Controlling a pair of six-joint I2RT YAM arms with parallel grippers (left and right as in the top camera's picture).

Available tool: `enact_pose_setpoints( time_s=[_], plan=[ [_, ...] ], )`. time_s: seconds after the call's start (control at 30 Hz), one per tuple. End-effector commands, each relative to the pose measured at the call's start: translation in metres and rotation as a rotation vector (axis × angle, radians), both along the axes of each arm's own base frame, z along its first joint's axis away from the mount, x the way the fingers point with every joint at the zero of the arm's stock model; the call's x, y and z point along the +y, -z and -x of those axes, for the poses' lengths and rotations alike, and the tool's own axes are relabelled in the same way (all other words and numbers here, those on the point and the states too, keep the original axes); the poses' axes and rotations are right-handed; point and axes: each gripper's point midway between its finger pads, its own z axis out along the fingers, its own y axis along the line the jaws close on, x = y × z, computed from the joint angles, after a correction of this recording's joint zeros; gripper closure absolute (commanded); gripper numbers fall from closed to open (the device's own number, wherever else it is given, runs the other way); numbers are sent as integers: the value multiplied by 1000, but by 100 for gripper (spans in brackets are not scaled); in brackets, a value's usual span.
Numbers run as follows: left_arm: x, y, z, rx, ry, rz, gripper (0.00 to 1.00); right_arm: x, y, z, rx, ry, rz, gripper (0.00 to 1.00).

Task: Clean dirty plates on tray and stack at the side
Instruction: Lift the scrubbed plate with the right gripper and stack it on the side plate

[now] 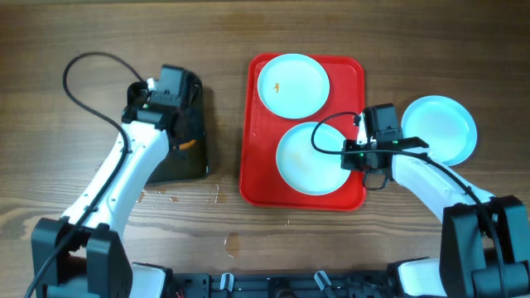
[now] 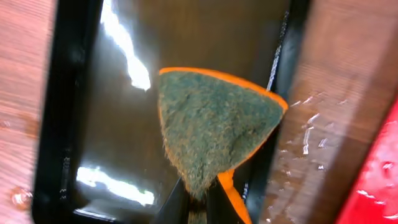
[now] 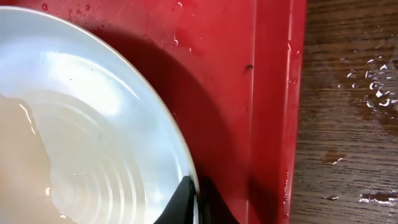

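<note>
Two plates (image 1: 292,84) lie on the tray (image 1: 248,165), a third plate (image 1: 445,124) on the desk (image 1: 373,33). Right pincer (image 3: 196,199) pinches the near plate (image 3: 99,112) at its rim; left pincer (image 2: 200,211) clamps a sponge (image 2: 211,124).

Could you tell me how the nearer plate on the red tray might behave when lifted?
The near plate looks rigid, so probably won't bend. Its wet sheen suggests slipperiness. With the right gripper at its rim only, it may tilt.
</note>
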Motion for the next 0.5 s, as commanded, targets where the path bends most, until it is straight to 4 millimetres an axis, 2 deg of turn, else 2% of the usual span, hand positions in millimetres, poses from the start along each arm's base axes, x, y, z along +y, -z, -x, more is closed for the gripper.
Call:
enact_pose_setpoints(
  time_s=[0.0, 0.1, 0.17, 0.23, 0.3, 0.47],
  plan=[
    [2, 31, 19, 63, 16, 57, 96, -15, 8, 8, 30, 22, 78, 96],
    [5, 36, 22, 75, 52, 43, 96, -27, -24, -4, -23, 22, 155, 96],
    [4, 35, 19, 62, 55, 44, 96, -33, -60, -13, -96, 33, 210, 96],
    [4, 35, 18, 59, 54, 45, 96, -28, -91, -19, -188, 28, 236, 96],
    [4, 35, 18, 60, 55, 44, 96, -29, -119, -19, -294, 29, 325, 96],
    [4, 35, 18, 59, 55, 45, 96, -25, -168, -13, -482, 23, 558, 96]
  ],
)
